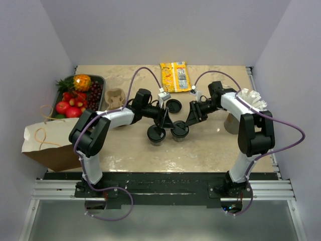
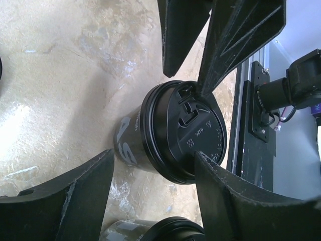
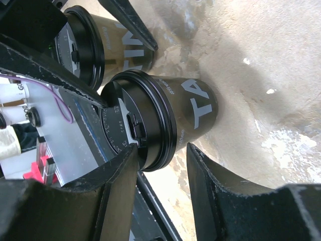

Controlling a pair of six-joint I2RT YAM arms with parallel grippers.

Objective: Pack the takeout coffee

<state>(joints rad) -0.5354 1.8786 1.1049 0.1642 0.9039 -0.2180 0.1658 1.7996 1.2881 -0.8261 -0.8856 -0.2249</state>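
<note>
Presently on the tabletop [image 1: 210,150]: two dark takeout coffee cups with black lids stand upright side by side near the middle, between the two arms.
Right cup [image 1: 179,130]: white lettering on its wall, lid seated.
Left cup [image 1: 156,134]: just beside the right cup, lid on, apart from both grippers.
Right gripper [image 3: 163,149]: half closed at the edge of the right cup's lid.
Left gripper [image 2: 153,156]: spread wide, reaching in from the opposite side over the same cup. One finger sits at the lid's edge and the other stands well clear, so it has no grip on the cup.
Fingers together: the two sets come close to each other at that lid.
Third black lid [image 1: 173,106]: farther back, behind the cups. No cup is beneath it.
Cup carrier [image 1: 115,98]: moulded pulp, at the far left, just beside the fruit tray [image 1: 98,83].
Paper bag [image 1: 47,143]: brown, lying at the left near edge.
Snack packet [image 1: 174,76]: yellow, flat at the far edge.
</note>
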